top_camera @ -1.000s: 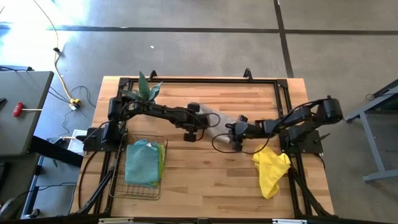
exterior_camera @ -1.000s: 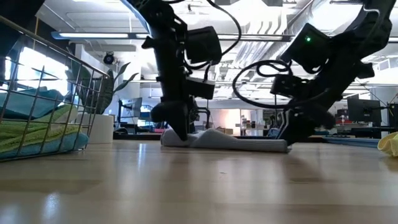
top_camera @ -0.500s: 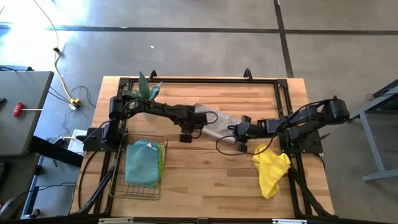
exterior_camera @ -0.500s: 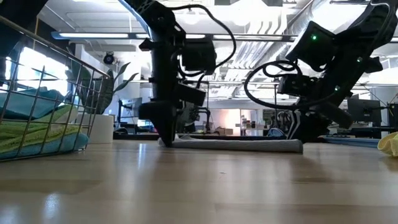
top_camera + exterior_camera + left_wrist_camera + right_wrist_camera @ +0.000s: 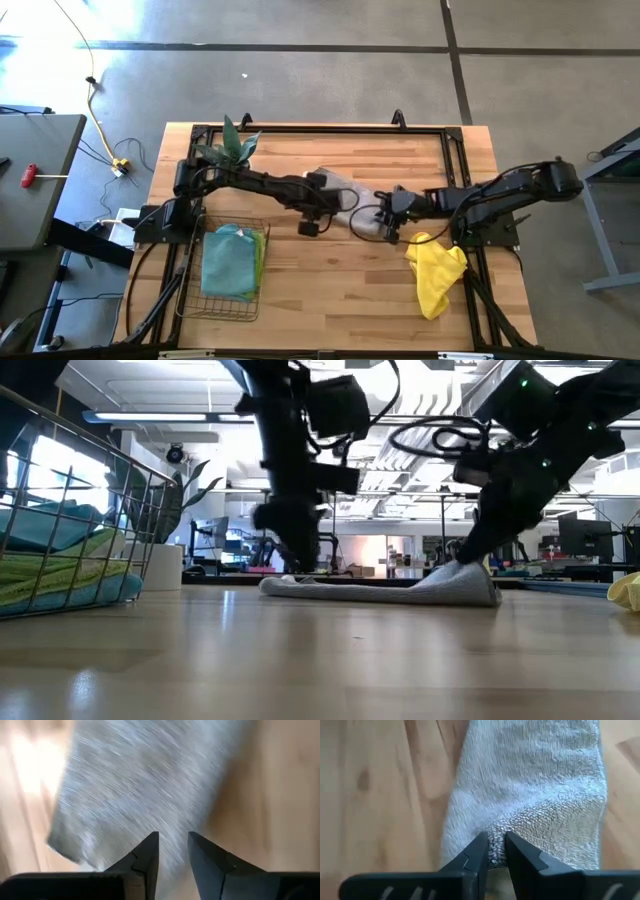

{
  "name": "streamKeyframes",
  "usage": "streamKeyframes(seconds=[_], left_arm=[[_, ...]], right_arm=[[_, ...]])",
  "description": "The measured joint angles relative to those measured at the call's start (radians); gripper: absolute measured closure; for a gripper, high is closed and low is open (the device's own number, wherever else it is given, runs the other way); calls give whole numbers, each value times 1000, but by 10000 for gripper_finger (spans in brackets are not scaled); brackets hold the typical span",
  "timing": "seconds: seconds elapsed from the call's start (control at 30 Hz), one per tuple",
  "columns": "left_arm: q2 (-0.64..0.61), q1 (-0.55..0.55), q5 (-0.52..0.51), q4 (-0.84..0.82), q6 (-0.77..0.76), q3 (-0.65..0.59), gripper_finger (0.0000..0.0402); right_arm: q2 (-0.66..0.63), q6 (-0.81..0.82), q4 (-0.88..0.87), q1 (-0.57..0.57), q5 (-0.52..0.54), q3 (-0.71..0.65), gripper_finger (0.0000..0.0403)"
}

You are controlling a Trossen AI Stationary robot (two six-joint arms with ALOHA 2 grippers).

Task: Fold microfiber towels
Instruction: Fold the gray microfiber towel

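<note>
Grey towel [image 5: 352, 196], centre of the high view, now lies bunched up at its right end where it lay flat a moment ago: my right gripper [image 5: 492, 851] has pinched and lifted that edge for the fold, while my left gripper [image 5: 172, 852] hovers narrowly parted over the towel's left end.

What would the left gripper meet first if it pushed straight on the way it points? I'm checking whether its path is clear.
The pale grey towel: the left gripper points at the cloth lying flat on the table, with nothing visible in between, though its exact height above it is unclear.
</note>
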Motion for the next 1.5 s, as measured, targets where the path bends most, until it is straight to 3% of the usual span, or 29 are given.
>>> streamKeyframes(seconds=[0.23, 0.47, 0.6, 0.67, 0.87, 1.03, 1.2, 1.5], left_arm=[[0, 64, -4, 236, -34, -78, 308], [7, 124, 3, 236, -106, -148, 308], [1, 117, 40, 240, -155, -175, 308], [0, 105, 52, 230, -198, -179, 308], [-3, 23, 92, 171, -466, -180, 308], [-2, -66, 138, 130, -595, -180, 308], [1, -152, 216, 124, -622, -165, 308], [6, -222, 131, 117, -613, -135, 308]], right_arm=[[45, 140, 48, 100, 101, 2, 329], [52, 170, 4, 151, 177, 2, 271], [25, 164, -97, 136, 275, 2, 260], [11, 175, -121, 126, 289, 2, 259], [5, 174, 59, 139, 192, 4, 259], [8, 173, 92, 162, 183, 4, 259], [56, 168, 82, 161, 198, 4, 259], [200, 70, 102, 85, 254, 4, 259]])
